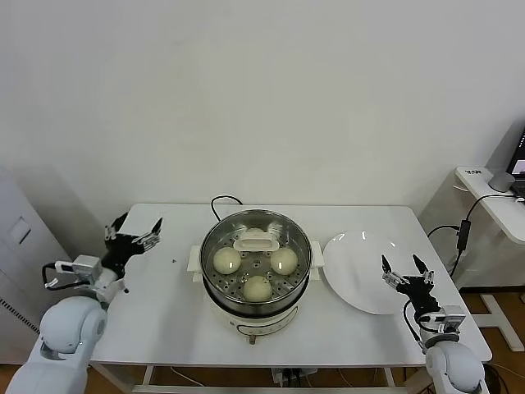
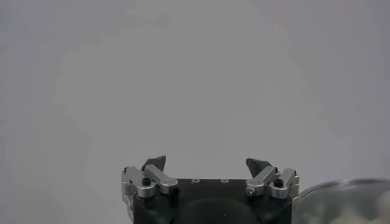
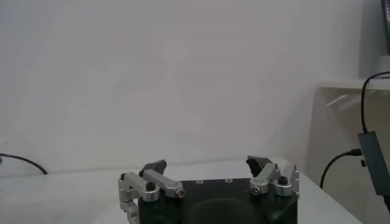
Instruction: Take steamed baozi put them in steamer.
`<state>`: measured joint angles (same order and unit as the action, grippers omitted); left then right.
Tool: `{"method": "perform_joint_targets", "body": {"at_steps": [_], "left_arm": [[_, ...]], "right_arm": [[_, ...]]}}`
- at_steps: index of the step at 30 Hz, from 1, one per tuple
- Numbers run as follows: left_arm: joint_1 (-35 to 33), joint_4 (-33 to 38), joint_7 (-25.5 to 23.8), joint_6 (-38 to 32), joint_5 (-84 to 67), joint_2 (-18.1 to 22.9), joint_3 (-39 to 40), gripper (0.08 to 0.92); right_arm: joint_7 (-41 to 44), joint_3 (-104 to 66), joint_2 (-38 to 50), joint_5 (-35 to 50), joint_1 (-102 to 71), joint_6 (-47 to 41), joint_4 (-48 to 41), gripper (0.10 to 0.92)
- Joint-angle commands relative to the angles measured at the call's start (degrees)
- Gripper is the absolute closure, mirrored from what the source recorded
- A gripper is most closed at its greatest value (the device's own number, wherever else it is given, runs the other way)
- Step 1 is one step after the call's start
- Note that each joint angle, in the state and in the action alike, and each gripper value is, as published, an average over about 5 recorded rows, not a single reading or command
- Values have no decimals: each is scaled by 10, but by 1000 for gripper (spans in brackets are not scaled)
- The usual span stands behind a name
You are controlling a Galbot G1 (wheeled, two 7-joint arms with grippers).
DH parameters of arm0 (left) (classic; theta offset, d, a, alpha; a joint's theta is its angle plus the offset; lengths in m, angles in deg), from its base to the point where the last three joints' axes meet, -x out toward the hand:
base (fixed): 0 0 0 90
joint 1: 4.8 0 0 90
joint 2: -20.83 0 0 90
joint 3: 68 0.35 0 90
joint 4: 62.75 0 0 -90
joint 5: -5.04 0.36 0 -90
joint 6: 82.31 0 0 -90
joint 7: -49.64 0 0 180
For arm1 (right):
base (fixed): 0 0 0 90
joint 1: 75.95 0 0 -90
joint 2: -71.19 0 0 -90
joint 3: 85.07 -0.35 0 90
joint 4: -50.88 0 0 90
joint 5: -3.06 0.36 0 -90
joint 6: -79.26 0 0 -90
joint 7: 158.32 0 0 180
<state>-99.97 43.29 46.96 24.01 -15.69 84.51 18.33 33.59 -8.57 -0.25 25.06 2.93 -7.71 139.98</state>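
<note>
Three buns (image 1: 257, 270) sit on the holed tray inside the steamer (image 1: 256, 305), which stands mid-desk (image 1: 164, 312); a lid (image 1: 256, 243) with a white handle covers it. A white plate (image 1: 365, 271) lies just right of it. The left pincer (image 1: 132, 233) hangs spread left of the steamer, holding nothing. The right pincer (image 1: 404, 268) is spread too, above the plate's right rim.

You have two glossy white arms with rounded shells, each wearing a pale grey wrist block and looped black cables. Your left gripper (image 1: 132, 233) and right gripper (image 1: 404, 269) share a black body with silver finger links, black screws and dark pointed tips; on both wrist views the links sit at 8 and 4 o'clock.
</note>
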Motion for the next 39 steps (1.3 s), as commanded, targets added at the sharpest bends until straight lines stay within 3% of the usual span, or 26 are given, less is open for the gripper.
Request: {"method": "perform_joint_targets", "body": {"at_steps": [1, 6, 16, 39], "left_arm": [[-12, -134, 1, -42, -9, 1, -14, 177], [-10, -159, -10, -58, 8, 3, 5, 177], [-33, -141, -13, -60, 18, 31, 32, 177], [-25, -141, -8, -49, 11, 45, 17, 177]], "right_arm": [[-24, 1, -2, 2, -8, -28, 27, 203], [-25, 2, -4, 5, -12, -33, 33, 203], [-28, 5, -6, 4, -12, -43, 33, 203], [-22, -5, -2, -15, -11, -55, 23, 203]]}}
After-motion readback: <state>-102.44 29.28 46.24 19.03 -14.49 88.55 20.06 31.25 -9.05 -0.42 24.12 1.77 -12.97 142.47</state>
